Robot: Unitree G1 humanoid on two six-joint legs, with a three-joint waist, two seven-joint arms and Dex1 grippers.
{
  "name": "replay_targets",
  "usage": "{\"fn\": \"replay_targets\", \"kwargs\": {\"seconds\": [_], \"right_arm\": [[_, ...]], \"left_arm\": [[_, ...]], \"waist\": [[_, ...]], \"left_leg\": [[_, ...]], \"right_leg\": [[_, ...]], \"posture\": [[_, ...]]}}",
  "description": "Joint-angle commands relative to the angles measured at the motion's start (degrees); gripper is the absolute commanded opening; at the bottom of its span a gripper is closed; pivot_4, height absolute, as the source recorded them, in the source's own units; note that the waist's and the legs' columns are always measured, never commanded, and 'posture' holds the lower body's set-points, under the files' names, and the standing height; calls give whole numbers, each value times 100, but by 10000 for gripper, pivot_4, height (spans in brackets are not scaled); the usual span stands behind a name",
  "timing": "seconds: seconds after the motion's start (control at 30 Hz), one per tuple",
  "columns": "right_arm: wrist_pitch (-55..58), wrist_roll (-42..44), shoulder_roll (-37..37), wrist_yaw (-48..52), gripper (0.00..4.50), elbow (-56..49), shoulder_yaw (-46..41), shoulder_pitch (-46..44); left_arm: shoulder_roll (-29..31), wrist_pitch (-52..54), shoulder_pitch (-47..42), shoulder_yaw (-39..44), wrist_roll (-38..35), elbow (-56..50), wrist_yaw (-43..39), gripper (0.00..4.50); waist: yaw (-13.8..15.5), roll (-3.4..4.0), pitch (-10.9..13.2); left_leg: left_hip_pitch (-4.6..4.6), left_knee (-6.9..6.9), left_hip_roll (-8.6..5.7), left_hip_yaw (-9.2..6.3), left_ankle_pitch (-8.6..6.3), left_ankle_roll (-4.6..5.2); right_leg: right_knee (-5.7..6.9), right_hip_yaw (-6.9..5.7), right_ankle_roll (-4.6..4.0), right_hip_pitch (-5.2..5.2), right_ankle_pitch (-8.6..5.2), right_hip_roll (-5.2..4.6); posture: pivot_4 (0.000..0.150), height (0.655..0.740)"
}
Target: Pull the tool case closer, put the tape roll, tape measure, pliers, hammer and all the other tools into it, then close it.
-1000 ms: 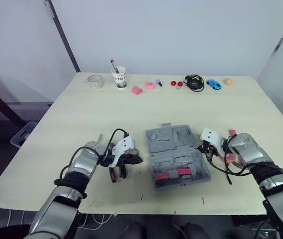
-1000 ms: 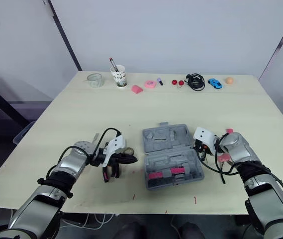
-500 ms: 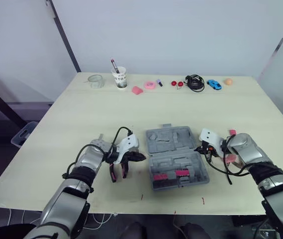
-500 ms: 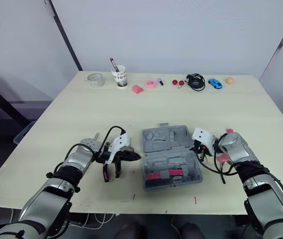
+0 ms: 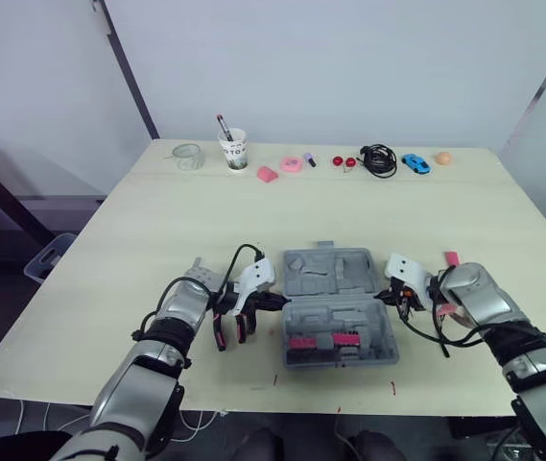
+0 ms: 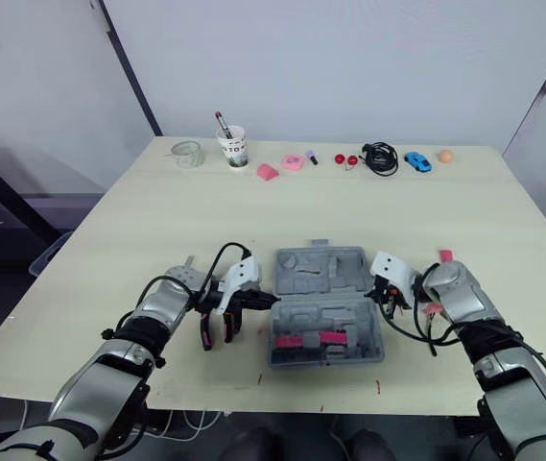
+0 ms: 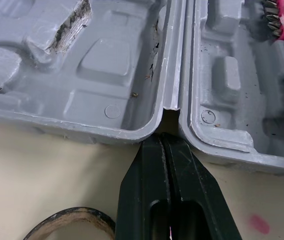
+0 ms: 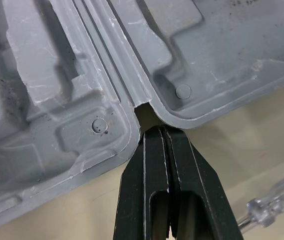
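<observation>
The grey tool case (image 5: 335, 307) lies open and flat on the table (image 5: 253, 221), towards the front edge, with a strip of bare tabletop between its near half and that edge. Behind it the table is open up to the far edge, where a row of small things stands: a glass jar (image 5: 186, 156), a cup of pens (image 5: 232, 149), a black cable (image 5: 376, 158) and a blue toy car (image 5: 413, 162).

The case is moulded plastic in two halves joined by a hinge line that runs left to right. The far half shows bare recesses and a small handle (image 5: 324, 243) on its outer edge. The near half holds pink and dark pieces (image 5: 320, 341) in its slots.

The left gripper (image 7: 162, 145) has its two black fingers pressed together, and the tip sits at the notch where the halves meet on the case's left side. The right gripper (image 8: 157, 135) is likewise pressed together, with its tip at the matching notch on the right side.

A pink-handled tool (image 5: 219, 331) lies on the table just beside the left gripper, and the rim of a tape roll (image 7: 72, 216) shows near it. A clear plastic tool handle (image 8: 274, 200) lies near the right gripper.
</observation>
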Motion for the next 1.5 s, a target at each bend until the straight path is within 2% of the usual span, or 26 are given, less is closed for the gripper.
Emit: {"fn": "replay_targets", "kwargs": {"seconds": [0.03,0.27,0.7,1.17,1.5], "right_arm": [[244,223,-81,195,0,-562,-111,154],[670,395,-266,301,0,-1236,-121,521],[1285,702,-550,328,0,-2329,-128,1148],[1774,936,-600,276,0,-2922,-47,1469],[2052,1094,-697,287,0,-3266,9,1741]], "left_arm": [[-80,36,92,-111,31,-152,-164,594],[-1,242,321,-196,12,-585,-432,594],[471,1050,956,-442,-50,-2213,-910,594],[631,1056,1104,-504,1,-2284,-879,594],[820,1147,1283,-694,-24,-2603,-1187,594]], "waist": [[-7,0,0],[-18,0,0],[-18,0,0],[-23,0,0],[-21,-2,-1]], "left_leg": [[0,0,0,0,0,0],[0,0,0,-1,0,0],[2,0,1,-1,0,0],[2,1,1,-3,0,0],[2,1,2,-3,0,0]], "right_leg": [[0,0,0,0,0,0],[0,0,0,0,0,1],[1,3,0,-1,-1,3],[1,2,0,-1,-1,4],[1,2,-1,-1,-1,4]], "posture": [[1500,7400],[1500,7400],[1500,7400],[1500,7400],[1500,7400]]}}
